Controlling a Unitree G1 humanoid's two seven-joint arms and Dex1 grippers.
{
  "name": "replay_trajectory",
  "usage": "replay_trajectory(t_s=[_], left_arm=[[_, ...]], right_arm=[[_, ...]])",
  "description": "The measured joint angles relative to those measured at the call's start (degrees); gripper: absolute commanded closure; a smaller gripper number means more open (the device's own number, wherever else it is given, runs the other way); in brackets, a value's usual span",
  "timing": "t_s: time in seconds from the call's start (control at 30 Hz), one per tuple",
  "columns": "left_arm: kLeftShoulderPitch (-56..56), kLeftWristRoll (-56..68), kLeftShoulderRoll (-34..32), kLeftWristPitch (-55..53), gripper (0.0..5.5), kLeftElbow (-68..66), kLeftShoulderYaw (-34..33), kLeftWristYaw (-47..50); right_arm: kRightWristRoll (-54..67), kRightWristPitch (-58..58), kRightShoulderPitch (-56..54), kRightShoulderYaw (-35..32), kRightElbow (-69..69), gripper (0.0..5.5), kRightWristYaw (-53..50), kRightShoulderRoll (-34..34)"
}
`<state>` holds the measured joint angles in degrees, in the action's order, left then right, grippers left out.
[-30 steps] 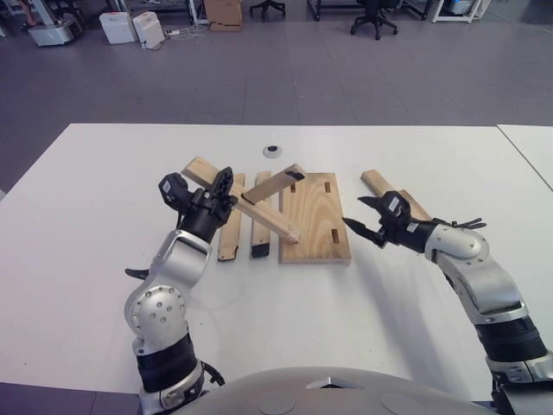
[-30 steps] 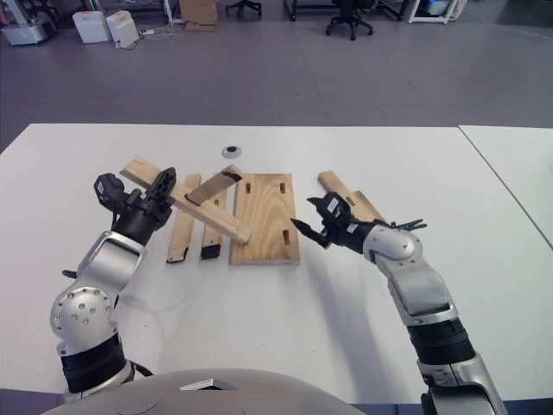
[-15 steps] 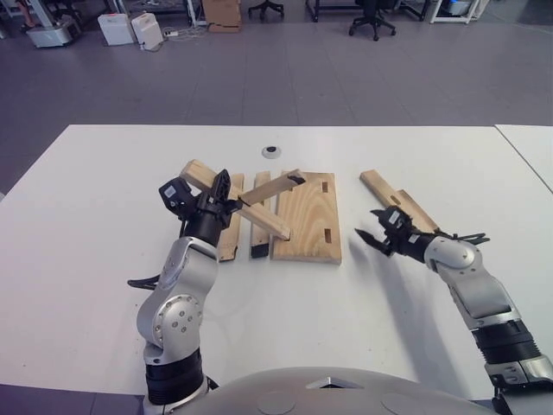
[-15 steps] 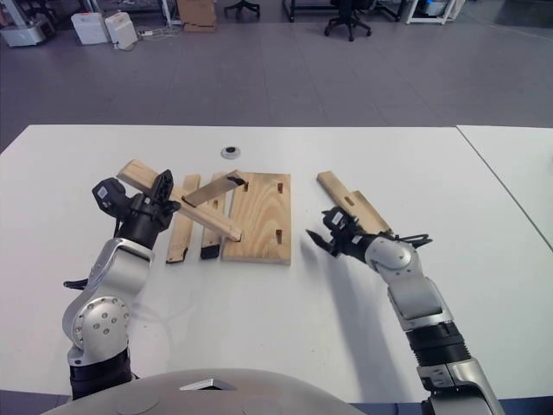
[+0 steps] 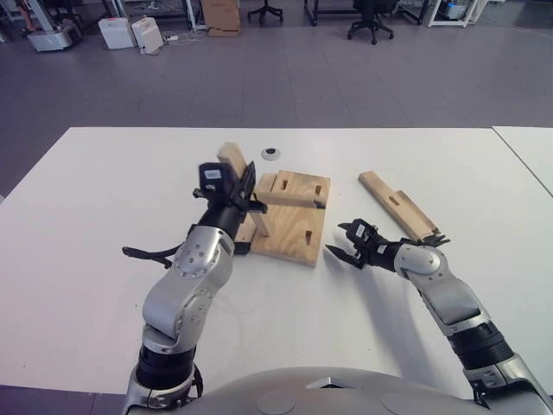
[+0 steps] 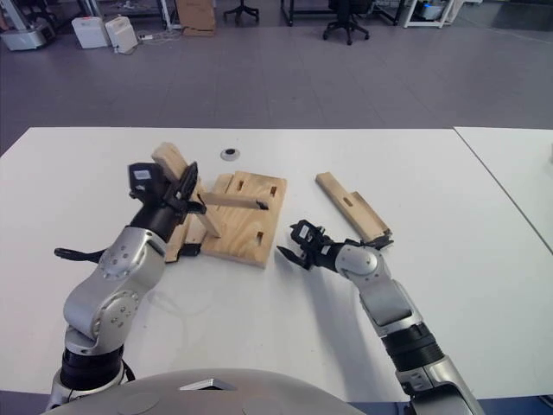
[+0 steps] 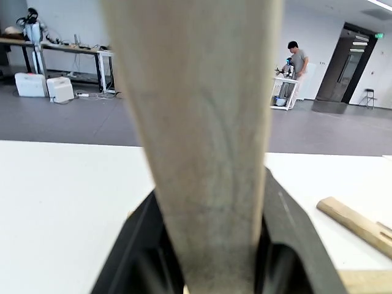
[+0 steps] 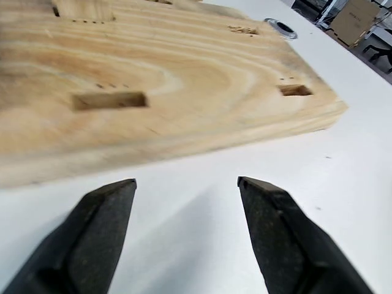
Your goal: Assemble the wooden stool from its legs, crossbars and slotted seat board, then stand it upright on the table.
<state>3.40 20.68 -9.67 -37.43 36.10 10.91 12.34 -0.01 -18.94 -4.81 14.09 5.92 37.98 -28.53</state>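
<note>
We hold a leg [image 5: 232, 159] over the seat board [image 5: 298, 235].
Our left hand [image 5: 240, 192] clamps it; our right hand [image 8: 185, 182], spread wide, lies just beside the board.

Bright, even light comes from above, and a ceiling strip [image 7: 376, 3] glows in the left wrist view. The white counter [image 5: 86, 259] is lit flat and matte. The seat board [image 5: 289, 248] throws a thin, soft shadow along its near edge, and the floor [image 5: 346, 78] behind lies a dimmer grey.
</note>
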Motion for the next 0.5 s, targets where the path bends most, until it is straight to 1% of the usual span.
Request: replay_trajectory(t_s=[0.1,0.2,0.23,0.27,0.4,0.43,0.5], left_arm=[[0.56,-1.46,0.79,0.35,4.49,-0.76,1.22,-0.32],[1.18,-2.2,2.66,1.33,4.49,-1.58,0.27,-1.16],[1.29,-1.87,3.31,1.91,4.12,-1.71,-0.65,-2.01],[1.31,-1.12,3.86,2.25,4.0,-1.76,-1.38,-2.59],[1.24,5.71,8.02,2.83,3.21,-0.84,-5.84,-5.74],[1.24,6.93,8.45,2.74,3.11,0.12,-6.56,-6.21],[1.3,11.05,8.57,2.03,2.72,2.48,-7.98,-8.1]], right_arm=[[-0.05,0.03,-0.57,-0.57,-0.05,2.4,-0.01,-0.13],[-0.06,0.14,-1.26,-1.66,-0.07,2.4,-0.12,-0.14],[-0.05,0.22,-1.31,-2.23,-0.2,2.4,-0.29,-0.18],[-0.04,0.35,-1.33,-2.6,-0.33,2.4,-0.53,-0.19],[0.0,1.28,-2.27,-5.2,-1.39,2.4,-1.05,-0.61],[0.07,1.59,-2.56,-5.83,-2.11,2.4,-1.04,-0.98],[0.42,1.96,-4.13,-8.26,-3.88,2.4,-1.05,-2.34]])
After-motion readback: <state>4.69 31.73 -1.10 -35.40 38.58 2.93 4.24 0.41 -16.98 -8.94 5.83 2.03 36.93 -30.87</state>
